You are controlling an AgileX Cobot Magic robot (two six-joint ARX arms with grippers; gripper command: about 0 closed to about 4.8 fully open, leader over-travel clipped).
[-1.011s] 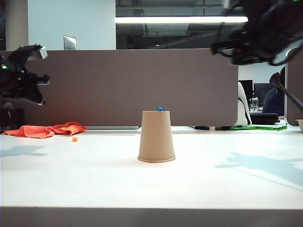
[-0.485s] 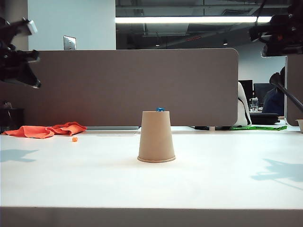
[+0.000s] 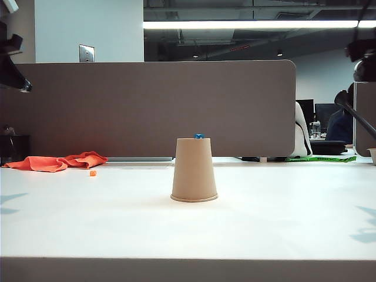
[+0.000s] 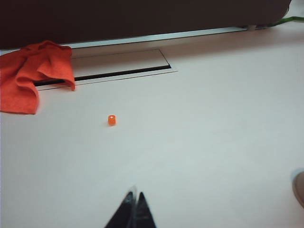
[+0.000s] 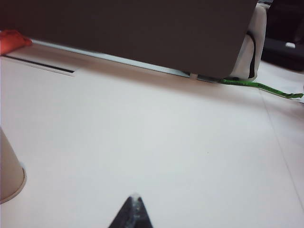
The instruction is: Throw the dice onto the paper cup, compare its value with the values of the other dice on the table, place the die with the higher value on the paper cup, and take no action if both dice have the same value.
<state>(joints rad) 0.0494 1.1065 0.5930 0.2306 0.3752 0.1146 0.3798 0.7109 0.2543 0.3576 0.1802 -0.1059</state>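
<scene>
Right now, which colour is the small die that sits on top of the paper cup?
Bright blue. The small die shows best in the exterior view.

No readable text or labels.

Left hand [image 4: 134,209] raised high above the desk, fingers pressed together into one dark point, nothing held; in the exterior view just a dark piece of it [image 3: 10,61] at the upper left edge; right hand [image 5: 133,212] likewise raised, fingers closed tight, empty; visible only partly [image 3: 364,59] at the upper right edge.
</scene>
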